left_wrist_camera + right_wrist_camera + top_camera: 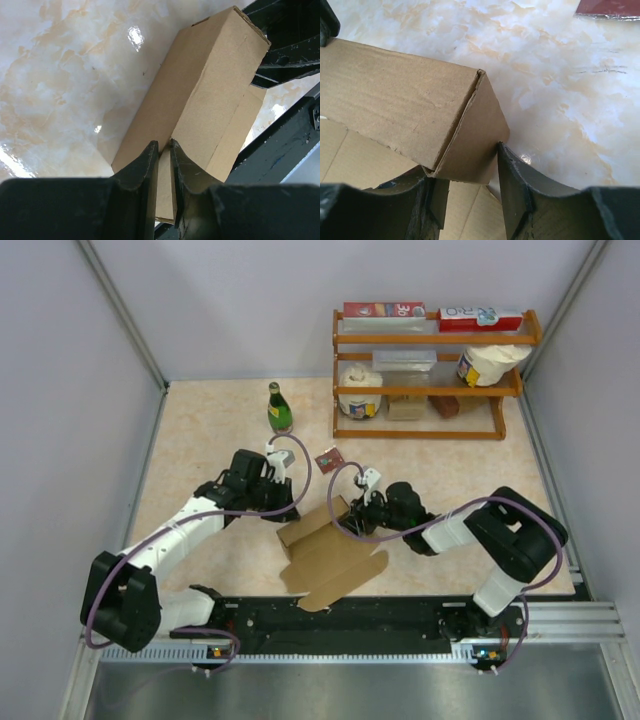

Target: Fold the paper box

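The left pincer [162, 145] covers one end of the paper box [200, 100]; the dark-red card [610, 7] is cropped.

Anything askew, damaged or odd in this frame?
Nothing spilled or torn. The paper box is only half formed: its tube lies diagonally, the corner seam at one end gapes slightly, and unfolded flaps spread toward the near edge.

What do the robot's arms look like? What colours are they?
The left arm and the right arm look the same: white tube-shaped links with chunky black joints. A purple cable loops along each one. The jaws are black with curved, tapering tips. No writing shows on them.
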Tool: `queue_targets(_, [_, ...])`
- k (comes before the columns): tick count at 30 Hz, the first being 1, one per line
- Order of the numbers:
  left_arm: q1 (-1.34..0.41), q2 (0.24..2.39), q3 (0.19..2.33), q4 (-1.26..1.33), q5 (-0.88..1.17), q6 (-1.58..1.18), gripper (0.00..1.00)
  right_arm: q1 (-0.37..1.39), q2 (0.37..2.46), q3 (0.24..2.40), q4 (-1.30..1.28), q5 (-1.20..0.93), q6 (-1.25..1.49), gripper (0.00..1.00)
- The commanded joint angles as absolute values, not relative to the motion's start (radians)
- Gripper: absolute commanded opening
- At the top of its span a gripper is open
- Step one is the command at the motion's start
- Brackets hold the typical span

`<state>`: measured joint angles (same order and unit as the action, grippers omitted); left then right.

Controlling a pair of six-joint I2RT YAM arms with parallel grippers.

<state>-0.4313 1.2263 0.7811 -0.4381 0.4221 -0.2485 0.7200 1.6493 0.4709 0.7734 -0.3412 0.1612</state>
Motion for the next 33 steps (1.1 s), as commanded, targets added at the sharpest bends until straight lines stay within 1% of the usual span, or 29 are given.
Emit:
queue_targets(1, [-0.428, 1.244, 0.782, -0.396, 0.462, -0.244, 0.19, 0.741, 1.678, 0.48, 0.894, -0.324, 0.17, 0.4])
queue_targets(11, [-0.428, 1.275, 0.785, -0.388, 0.505, -0.242, 0.18, 0.765, 1.739, 0.483, 0.983, -0.258, 0.186, 0.33])
queue_targets(22, [-0.434, 1.298, 0.761, -0.365, 0.543, -0.25, 0.17, 0.782, 1.749, 0.505, 0.986, -0.17, 0.199, 0.24])
queue_targets(33, [-0.451, 1.316, 0.753, -0.353, 0.558, -0.256, 0.16, 0.801, 1.752, 0.526, 0.943, -0.077, 0.199, 0.19])
